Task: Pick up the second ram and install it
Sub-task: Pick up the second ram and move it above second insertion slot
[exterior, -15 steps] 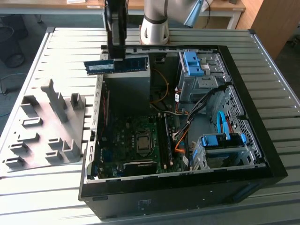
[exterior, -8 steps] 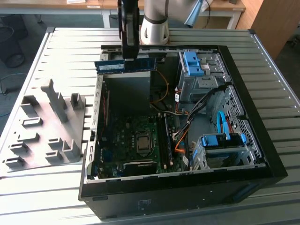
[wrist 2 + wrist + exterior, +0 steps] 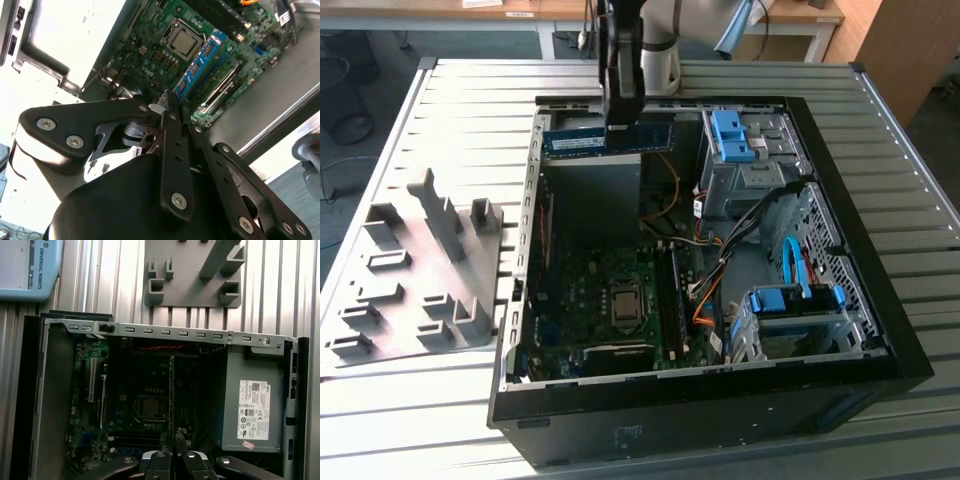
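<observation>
exterior view: the gripper (image 3: 622, 125) is clenched on the ram (image 3: 580, 142), holding it on its long edge over the far end of the open case (image 3: 885, 300), apart from the sockets (image 3: 672, 295). pick-up is done; the ram is not yet seated in a socket.

The black pincer (image 3: 168, 104) is big and close, and its two fingers are squeezed together on the second ram (image 3: 200, 62). The second ram is a long blue strip with dark blocks on it, pointing away from the fingers. Under it lies a green board (image 3: 152, 27) with a shiny square chip (image 3: 182, 43).
</observation>
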You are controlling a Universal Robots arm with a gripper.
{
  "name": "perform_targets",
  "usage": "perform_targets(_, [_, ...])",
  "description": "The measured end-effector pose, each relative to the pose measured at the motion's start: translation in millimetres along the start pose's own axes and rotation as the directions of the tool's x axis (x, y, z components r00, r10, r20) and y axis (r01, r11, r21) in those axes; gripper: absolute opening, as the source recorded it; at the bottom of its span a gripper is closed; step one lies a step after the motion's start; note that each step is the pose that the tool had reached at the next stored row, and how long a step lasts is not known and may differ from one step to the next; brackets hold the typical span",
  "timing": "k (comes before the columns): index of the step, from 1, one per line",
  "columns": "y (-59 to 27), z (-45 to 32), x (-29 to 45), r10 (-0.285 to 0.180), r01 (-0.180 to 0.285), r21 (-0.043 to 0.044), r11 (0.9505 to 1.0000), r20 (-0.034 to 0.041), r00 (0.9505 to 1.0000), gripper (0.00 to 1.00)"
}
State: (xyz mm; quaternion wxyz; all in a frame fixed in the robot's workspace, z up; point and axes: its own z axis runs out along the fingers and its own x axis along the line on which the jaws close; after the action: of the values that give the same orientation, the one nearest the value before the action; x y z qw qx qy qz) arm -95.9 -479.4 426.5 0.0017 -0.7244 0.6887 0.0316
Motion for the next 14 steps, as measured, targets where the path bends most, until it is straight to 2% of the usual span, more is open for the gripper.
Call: perform_targets(14, [-32.5,-0.7,1.7,0.000,0.000,-0.0003,1.0000,0.0000,1.0000,0.14])
